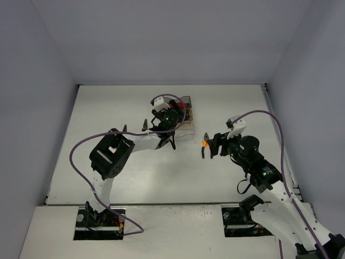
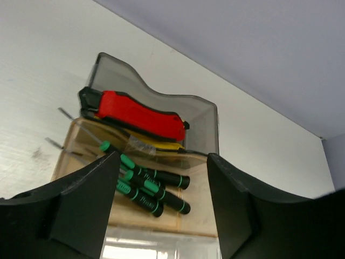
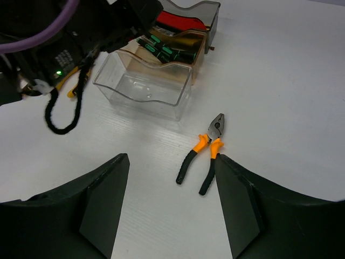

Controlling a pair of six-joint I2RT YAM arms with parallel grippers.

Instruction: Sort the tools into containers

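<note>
Beneath right claw (image 3: 171, 162), orange-handled pliers (image 3: 214, 143), ungripped

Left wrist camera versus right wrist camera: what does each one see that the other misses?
Only the left wrist view shows the left gripper, open, and a yellow tool lying under the red-handled cutter. Only the right wrist view shows the right gripper, open, the orange-handled pliers lying on the table near the clear bin without touching it, and the left arm from outside. Both show the smoky grey bin with the cutter in it and the amber bin holding green-banded screwdrivers.
</note>
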